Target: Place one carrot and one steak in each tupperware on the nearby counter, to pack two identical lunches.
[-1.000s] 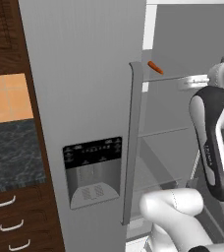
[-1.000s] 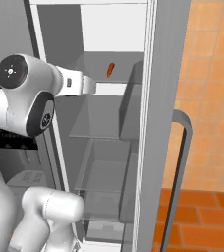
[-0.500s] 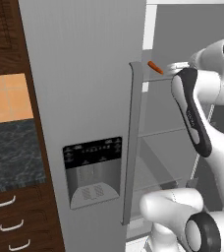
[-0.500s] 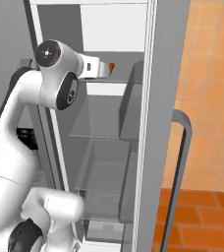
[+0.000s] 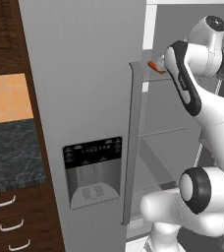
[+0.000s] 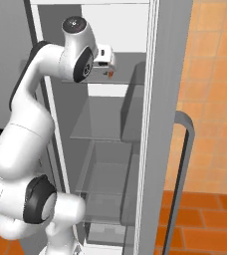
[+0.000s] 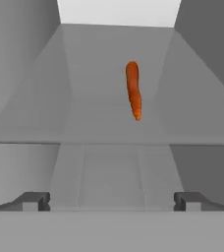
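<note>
Tool [image 7: 112, 201] now closer, wide, facing carrot [image 7: 133, 90]

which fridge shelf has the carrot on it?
The top glass shelf: the carrot lies on it, ahead of the open gripper. The lower shelves seen from the right base view look bare.

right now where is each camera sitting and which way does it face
Left base view: behind the arm to its left, facing the fridge door and open fridge; the white arm rises at right, the carrot beside it.
Right base view: behind to the right, looking into the fridge shelves; the arm rises at left.
Hand view: on the hand, looking along the open gripper at the carrot lying on a shelf.
All three share the carrot.
</note>
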Tool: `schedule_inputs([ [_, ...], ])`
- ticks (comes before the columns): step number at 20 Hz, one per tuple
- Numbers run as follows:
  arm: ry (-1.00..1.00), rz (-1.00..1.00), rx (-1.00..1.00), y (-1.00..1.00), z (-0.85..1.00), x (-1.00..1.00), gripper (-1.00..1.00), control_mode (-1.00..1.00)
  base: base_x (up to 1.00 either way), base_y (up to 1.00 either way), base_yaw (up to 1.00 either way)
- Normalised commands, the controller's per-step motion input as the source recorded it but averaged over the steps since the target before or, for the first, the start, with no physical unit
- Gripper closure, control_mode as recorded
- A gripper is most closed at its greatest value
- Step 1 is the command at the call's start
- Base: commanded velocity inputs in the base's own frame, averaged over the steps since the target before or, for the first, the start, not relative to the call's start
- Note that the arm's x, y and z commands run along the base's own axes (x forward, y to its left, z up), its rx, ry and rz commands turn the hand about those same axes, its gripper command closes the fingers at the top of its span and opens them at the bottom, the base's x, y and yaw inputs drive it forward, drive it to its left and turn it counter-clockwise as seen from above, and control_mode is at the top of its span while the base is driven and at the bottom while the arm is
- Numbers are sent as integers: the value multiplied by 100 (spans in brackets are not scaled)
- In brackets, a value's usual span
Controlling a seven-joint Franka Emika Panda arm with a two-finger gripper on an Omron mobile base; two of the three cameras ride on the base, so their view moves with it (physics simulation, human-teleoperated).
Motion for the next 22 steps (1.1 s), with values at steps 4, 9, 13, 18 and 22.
schedule_inputs([
  [4,5,0,-4,0,-39,22,-100,-100,0,0,0],
  [9,-20,1,-4,3,-67,14,-100,-100,0,0,0],
  [13,-21,0,-4,3,-25,49,-100,-100,0,0,0],
  [18,3,0,-1,2,-7,58,-100,-100,0,0,0],
  [22,13,0,0,-1,14,18,-100,-100,0,0,0],
])
